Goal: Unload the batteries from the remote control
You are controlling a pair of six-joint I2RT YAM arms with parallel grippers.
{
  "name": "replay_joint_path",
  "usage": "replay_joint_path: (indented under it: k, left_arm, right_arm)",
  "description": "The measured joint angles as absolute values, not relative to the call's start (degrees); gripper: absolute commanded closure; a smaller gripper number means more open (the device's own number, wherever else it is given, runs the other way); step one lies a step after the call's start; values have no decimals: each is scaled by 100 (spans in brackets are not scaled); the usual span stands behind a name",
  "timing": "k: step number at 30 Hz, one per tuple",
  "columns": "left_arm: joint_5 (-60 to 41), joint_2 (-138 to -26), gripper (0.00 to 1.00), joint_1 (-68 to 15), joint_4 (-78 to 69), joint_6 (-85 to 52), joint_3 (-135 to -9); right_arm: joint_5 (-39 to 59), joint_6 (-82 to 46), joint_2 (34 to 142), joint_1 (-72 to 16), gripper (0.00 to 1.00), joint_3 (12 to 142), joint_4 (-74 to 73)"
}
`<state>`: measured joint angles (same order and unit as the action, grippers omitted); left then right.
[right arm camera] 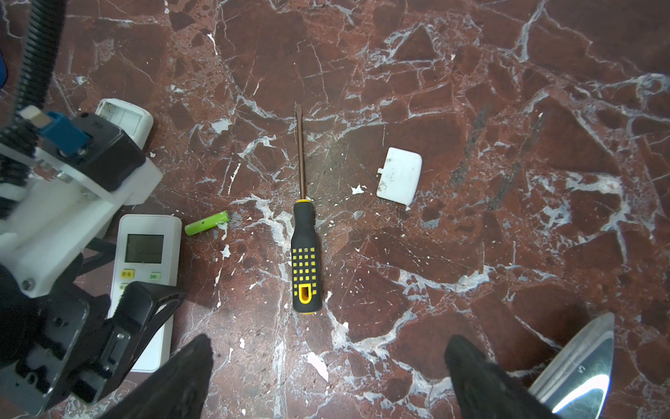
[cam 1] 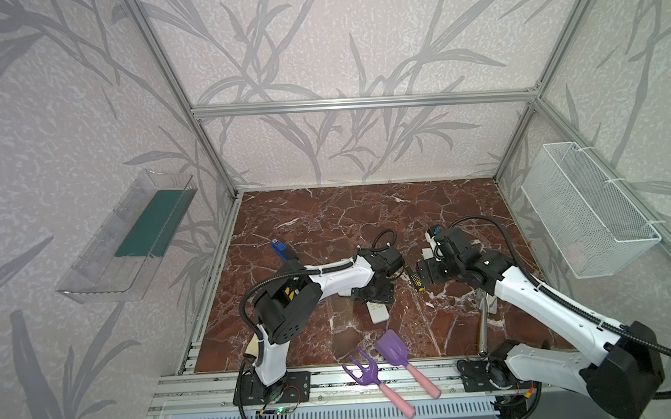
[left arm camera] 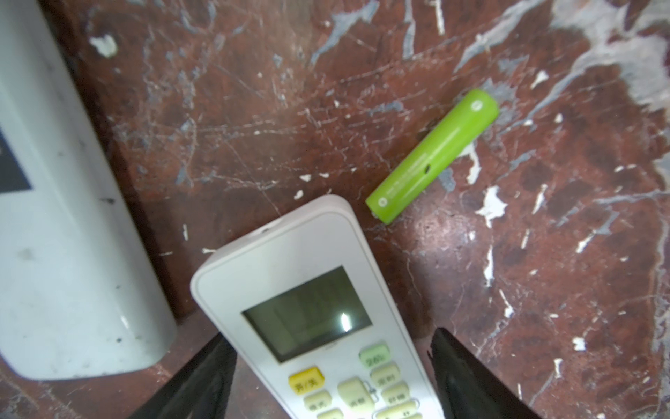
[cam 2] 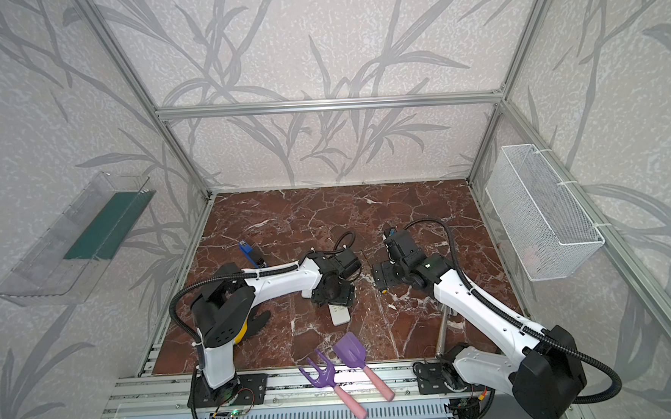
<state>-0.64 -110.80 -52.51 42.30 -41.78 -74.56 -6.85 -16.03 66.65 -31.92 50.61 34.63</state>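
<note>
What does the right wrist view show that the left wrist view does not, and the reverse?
Only right wrist: the screwdriver, a white battery cover and a metal utensil. Only left wrist: most lower buttons of the display remote. Both: that remote, one green battery beside it, part of a second white remote, the open left gripper.

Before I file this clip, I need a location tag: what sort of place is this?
Probably a robot test cell, not a home: an aluminium frame with wallpapered panels encloses a marble-patterned tabletop, and a left arm and right arm are mounted on its front rail.
</note>
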Motion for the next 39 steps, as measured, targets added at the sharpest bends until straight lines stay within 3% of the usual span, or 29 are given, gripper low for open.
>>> replay_joint_path:
  k: [10,17,31,39]
  left_arm:
    - [-93,-11080,45,-5251,4224,-4141,-7456]
    - [-38,-11078,61,-5251,4187,-4117,-7456]
    - [386,-10602,65,-5234,4185,-4112,-7540]
    - [727,-10193,65,-5142,3968,-4145,-7874]
  right_arm:
    - [-545,-1601,6663,-3192,0,5013,3402]
    - [-91,-1577,6637,-3192,11,4696,3124]
    - [996,-1721,6134,-3192,25,3951,2488]
    - [1645,-2526,5789,-3417,34,3271,1299]
